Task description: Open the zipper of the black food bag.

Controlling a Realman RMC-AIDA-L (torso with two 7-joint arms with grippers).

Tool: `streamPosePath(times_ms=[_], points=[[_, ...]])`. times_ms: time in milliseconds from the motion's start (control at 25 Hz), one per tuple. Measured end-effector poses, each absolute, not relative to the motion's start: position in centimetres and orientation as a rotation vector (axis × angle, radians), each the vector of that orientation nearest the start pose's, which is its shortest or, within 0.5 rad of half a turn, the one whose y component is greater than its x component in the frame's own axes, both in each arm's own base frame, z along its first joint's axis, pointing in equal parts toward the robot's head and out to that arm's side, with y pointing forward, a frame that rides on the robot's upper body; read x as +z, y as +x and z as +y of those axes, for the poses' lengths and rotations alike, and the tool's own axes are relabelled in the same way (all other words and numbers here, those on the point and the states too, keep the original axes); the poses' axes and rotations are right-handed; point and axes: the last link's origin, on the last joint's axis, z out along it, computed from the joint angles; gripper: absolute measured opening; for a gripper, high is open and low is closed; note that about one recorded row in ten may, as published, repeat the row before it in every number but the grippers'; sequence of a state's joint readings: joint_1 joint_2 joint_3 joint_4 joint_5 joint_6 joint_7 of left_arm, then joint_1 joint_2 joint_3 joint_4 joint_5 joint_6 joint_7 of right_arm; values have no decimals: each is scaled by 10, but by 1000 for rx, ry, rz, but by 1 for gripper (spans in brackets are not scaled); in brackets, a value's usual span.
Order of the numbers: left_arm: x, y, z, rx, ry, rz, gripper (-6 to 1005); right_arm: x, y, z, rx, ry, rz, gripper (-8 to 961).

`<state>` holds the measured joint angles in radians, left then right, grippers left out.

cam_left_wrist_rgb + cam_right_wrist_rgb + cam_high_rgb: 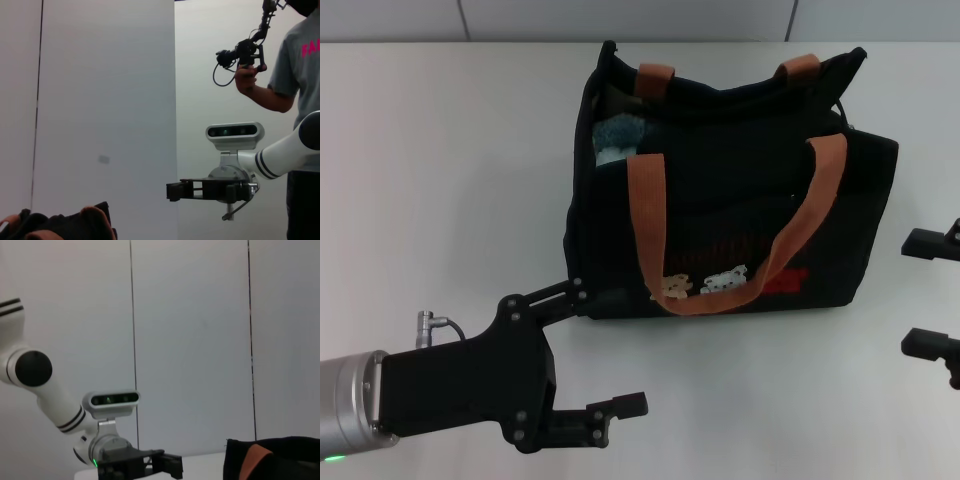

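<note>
Left hand (610, 350), fingers spread, hovered low beside the black food bag's (730, 200) near-left corner on the counter (440, 180), likely to brace it, while right hand (930, 295), also spread, waited off the bag's right end; zipper pull not discernible.

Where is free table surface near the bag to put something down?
Bare table lies wide beside the black food bag on the robot's left. In front, a patch stays free between the left pincer and the right pincer. It is tight at the bag's near left corner, beside the left pincer's upper finger.
</note>
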<state>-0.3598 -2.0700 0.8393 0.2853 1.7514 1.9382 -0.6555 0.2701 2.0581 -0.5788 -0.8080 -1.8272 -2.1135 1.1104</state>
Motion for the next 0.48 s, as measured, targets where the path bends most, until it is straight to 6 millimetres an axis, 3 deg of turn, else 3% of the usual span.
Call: streamPosePath(times_ms=[480], points=[[-31,-268,211,-1296,-2680,-67,830,54,280,228,1110,-2731,202,801]])
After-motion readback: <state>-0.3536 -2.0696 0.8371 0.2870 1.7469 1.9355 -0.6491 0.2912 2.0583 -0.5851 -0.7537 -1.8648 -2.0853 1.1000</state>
